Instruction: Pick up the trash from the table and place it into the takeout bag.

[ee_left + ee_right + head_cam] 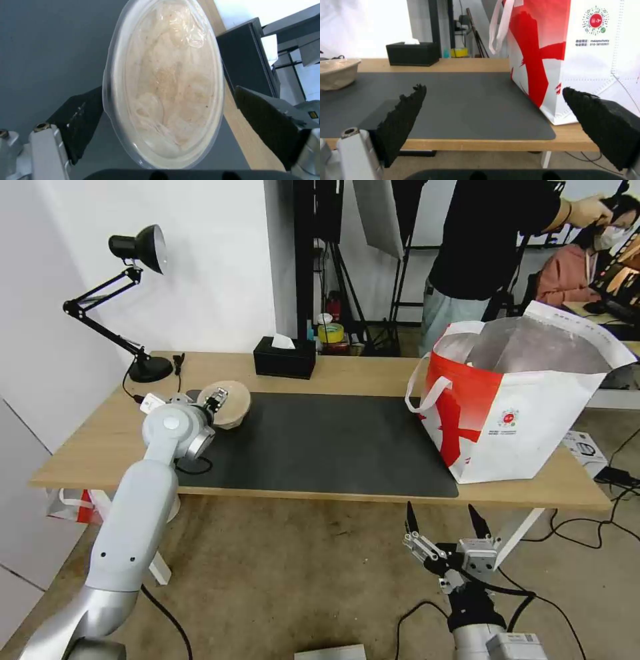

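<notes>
light-wood table (373,373) topped with dark grey mat (320,443). on its right end, upright and open, white-and-red takeout bag (527,413), foil lining showing. at the back edge, black tissue box (285,357). on the mat's far left corner, tilted beige paper bowl (230,403) under clear film, set between the spread fingers of left gripper (215,399), contact not certain. below the table's front edge, near the bag, right gripper (445,521), wide open, holding nothing.

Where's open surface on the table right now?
The dark mat is bare from the beige bowl across to the takeout bag. Crowded: far left, where the left gripper straddles the bowl by the lamp.
</notes>
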